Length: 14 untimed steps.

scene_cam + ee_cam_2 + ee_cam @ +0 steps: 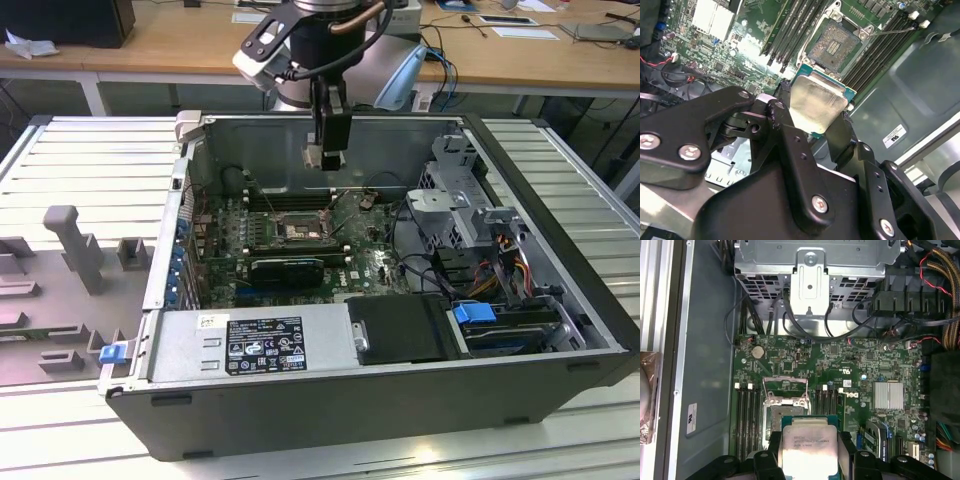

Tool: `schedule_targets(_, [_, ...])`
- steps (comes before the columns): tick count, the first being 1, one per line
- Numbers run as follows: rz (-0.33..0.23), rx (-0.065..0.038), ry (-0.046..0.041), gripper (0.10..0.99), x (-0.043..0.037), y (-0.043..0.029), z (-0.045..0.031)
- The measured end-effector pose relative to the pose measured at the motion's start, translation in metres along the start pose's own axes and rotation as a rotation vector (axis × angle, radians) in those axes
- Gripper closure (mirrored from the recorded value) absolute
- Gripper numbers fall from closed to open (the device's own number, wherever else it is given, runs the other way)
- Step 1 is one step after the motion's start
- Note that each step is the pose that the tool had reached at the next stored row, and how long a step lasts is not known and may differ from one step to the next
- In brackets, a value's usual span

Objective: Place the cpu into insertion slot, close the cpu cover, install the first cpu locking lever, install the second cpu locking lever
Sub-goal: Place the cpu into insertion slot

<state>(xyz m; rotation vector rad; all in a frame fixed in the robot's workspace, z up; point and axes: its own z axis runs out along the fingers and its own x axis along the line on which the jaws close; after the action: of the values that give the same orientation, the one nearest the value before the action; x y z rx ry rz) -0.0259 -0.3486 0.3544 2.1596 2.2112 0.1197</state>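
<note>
You had the claw (814, 111) clenched on the cpu (816, 100) by two opposite edges, probably so its underside was free to seat. The chip hung above the motherboard (880, 365) inside the open computer case (400, 400), near the insertion slot (839, 44) but not touching it. The slot's pin field lay bare.

The hand (328, 160) holds the cpu (313, 156) above the insertion slot (297, 229).
</note>
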Motion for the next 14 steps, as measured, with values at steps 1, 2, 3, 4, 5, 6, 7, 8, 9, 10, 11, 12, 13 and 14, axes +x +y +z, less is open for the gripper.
schedule_targets(1, [0.001, 0.000, 0.0000, 0.557, 0.0000, -0.0001, 0.0009])
schedule_targets(2, [0.002, 0.000, -0.0001, 0.557, 0.0000, -0.0001, 0.0013])
schedule_targets(3, [0.003, 0.000, -0.0002, 0.557, 0.0000, -0.0002, 0.0017])
schedule_targets(4, [0.003, 0.000, -0.0002, 0.557, 0.0000, -0.0002, 0.0022])
schedule_targets(5, [0.004, 0.000, -0.0002, 0.557, 0.0000, -0.0002, 0.0026])
schedule_targets(6, [0.004, 0.000, -0.0003, 0.557, -0.0001, -0.0003, 0.0033])
schedule_targets(7, [0.004, 0.000, -0.0003, 0.557, -0.0001, -0.0004, 0.0038])
schedule_targets(8, [0.004, 0.000, -0.0003, 0.557, -0.0001, -0.0004, 0.0044])
schedule_targets(9, [0.004, 0.000, -0.0003, 0.557, -0.0001, -0.0005, 0.0050])
schedule_targets(10, [0.005, 0.000, -0.0004, 0.557, -0.0001, -0.0005, 0.0056])
schedule_targets(11, [0.005, 0.000, -0.0004, 0.557, -0.0001, -0.0006, 0.0062])
schedule_targets(12, [0.005, 0.000, -0.0003, 0.557, -0.0001, -0.0006, 0.0069])
schedule_targets(13, [0.005, 0.000, -0.0004, 0.557, -0.0001, -0.0007, 0.0075])
schedule_targets(14, [0.005, 0.000, -0.0004, 0.557, -0.0001, -0.0008, 0.0082])
